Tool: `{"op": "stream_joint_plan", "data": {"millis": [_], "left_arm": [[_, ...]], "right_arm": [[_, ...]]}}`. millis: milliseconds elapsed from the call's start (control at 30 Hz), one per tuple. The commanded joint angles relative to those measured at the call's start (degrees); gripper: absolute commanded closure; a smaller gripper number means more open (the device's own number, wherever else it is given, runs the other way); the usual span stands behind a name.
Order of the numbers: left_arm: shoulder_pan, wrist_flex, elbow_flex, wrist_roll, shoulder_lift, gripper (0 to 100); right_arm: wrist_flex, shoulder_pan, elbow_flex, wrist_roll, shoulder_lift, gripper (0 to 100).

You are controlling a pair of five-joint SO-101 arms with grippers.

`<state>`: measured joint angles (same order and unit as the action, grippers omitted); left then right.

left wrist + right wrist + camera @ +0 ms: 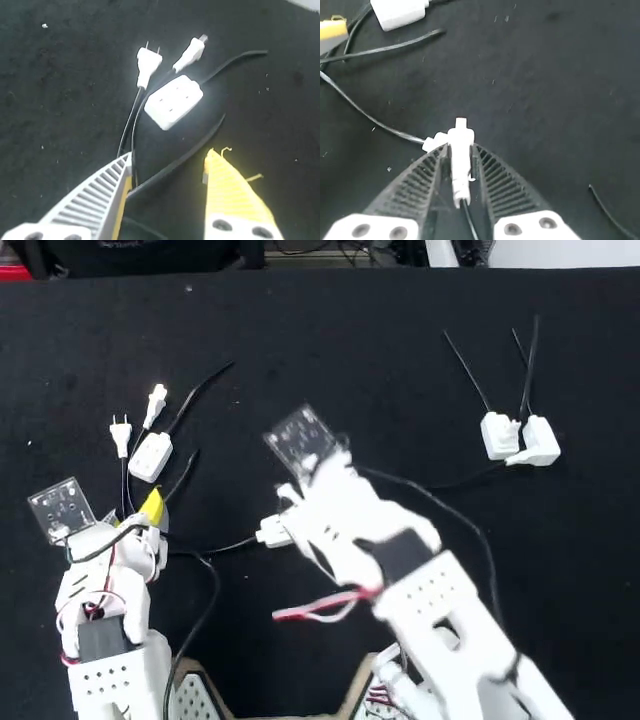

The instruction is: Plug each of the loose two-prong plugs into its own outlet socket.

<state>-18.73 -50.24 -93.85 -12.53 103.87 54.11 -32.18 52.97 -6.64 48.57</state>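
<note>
**Desk:** Where was the plug (460, 136)?

**Operator:** Pinched tight in my right hand (460, 151), prong end forward, low over the middle of the black counter (400, 340), well apart from the outlet socket (173, 100). My left hand (168, 159) hung partly open, gripping nothing, over the cords (132, 130) near that socket. I judged the insertion needed the prongs squared to the slots and the socket braced.
</note>
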Motion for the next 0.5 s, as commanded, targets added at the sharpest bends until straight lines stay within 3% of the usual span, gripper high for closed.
{"op": "stream_joint_plan", "data": {"millis": [0,267,467], "left_arm": [[-0.48,0.79,-0.22,-0.35,0.44,77],[-0.48,0.79,-0.31,-0.35,0.44,77],[-0.57,0.70,-0.31,-0.35,0.44,77]], "right_arm": [[11.60,1.32,-19.30,0.88,-14.90,98.8],[37.71,1.41,-48.84,9.49,-41.71,98.8],[44.04,1.41,-59.38,12.40,-54.64,98.8]]}}
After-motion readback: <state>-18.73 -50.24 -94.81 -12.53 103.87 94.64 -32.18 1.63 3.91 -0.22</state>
